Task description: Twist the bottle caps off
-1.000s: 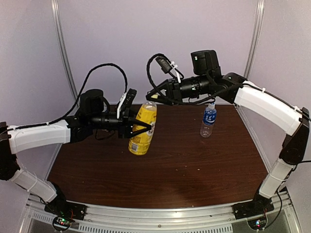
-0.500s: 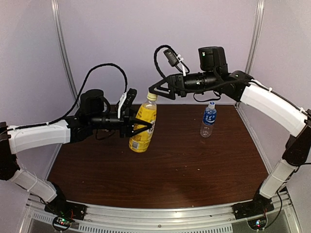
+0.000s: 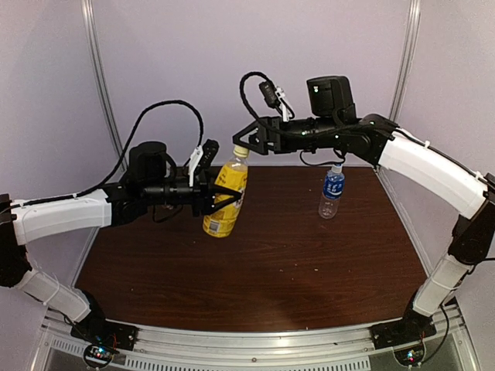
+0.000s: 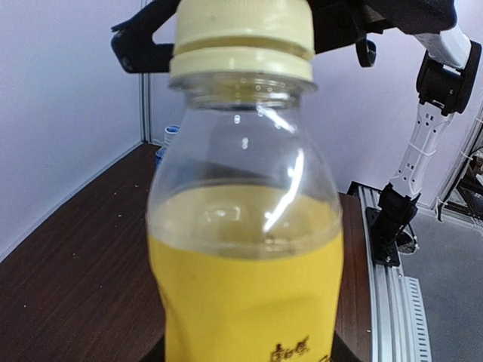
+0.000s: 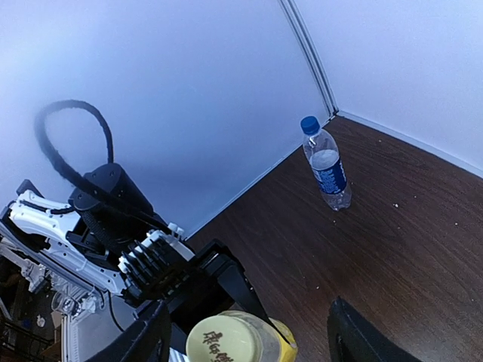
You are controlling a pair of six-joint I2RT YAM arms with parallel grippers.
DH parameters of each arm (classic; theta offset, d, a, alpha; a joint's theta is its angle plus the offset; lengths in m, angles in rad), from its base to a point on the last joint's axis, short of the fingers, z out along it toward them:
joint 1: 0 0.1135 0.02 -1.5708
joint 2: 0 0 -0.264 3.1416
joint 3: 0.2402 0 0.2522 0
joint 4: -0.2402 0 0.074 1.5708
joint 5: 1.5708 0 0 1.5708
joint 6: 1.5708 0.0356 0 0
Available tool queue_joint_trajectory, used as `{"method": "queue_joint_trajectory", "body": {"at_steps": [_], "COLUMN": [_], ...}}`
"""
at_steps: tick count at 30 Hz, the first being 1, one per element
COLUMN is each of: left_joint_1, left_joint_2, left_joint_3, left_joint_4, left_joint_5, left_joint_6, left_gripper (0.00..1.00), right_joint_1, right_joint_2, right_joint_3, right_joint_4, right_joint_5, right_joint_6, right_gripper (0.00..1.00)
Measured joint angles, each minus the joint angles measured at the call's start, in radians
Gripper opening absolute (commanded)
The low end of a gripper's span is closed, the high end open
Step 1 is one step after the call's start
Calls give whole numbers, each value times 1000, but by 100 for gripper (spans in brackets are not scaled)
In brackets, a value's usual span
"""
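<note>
Left hand [image 3: 223, 193] pinching the yellow bottle [image 3: 220, 220], right hand [image 5: 245, 332] spread either side of its yellow cap [image 4: 241, 38] without gripping: looks mid-unscrewing, calls next for closing and twisting.

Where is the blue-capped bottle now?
Top view: the blue-capped bottle stands far right on the table, beneath the right arm, apart from the yellow bottle.

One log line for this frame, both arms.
left gripper: shut on yellow bottle, tilted | right gripper: open around yellow cap, cap on | clear bottle: upright, capped
</note>
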Motion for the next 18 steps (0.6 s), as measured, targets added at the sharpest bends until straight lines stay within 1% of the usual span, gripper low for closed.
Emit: {"method": "queue_joint_trajectory", "body": {"at_steps": [2, 4, 14, 18], "left_joint_1": [0, 0, 0, 0], "left_joint_2": [0, 0, 0, 0], "left_joint_3": [0, 0, 1, 2], "left_joint_4": [0, -2, -28, -38], "left_joint_5": [-7, -14, -25, -31], "left_joint_6": [1, 1, 1, 1], "left_gripper": [32, 32, 32, 32], "right_joint_1": [6, 10, 16, 16], "right_joint_2": [7, 12, 16, 16], "right_joint_3": [0, 0, 0, -2], "right_joint_4": [-7, -15, -23, -18], "right_joint_5": [4, 5, 6, -1], "right_joint_6": [2, 2, 1, -3], "right_gripper": [68, 64, 35, 32]}}
